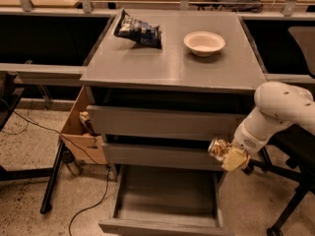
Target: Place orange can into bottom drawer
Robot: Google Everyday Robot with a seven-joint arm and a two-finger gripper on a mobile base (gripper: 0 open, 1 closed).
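The orange can point(218, 148), a shiny gold-orange crinkled stubby cylinder, is held in my gripper point(227, 153) at the right front corner of the cabinet, level with the middle drawer. The gripper is shut on the can, which lies tilted on its side. My white arm point(275, 112) reaches in from the right. The bottom drawer point(165, 200) is pulled open below, a wide shallow grey tray with nothing in it. The can hangs above the drawer's right rear corner.
On the cabinet top point(172, 63) lie a dark blue chip bag point(139, 32) and a white bowl point(204, 43). The two upper drawers point(162, 123) stand slightly ajar. A cardboard box point(81, 132) and cables sit at the left. An office chair base point(290, 200) stands at the right.
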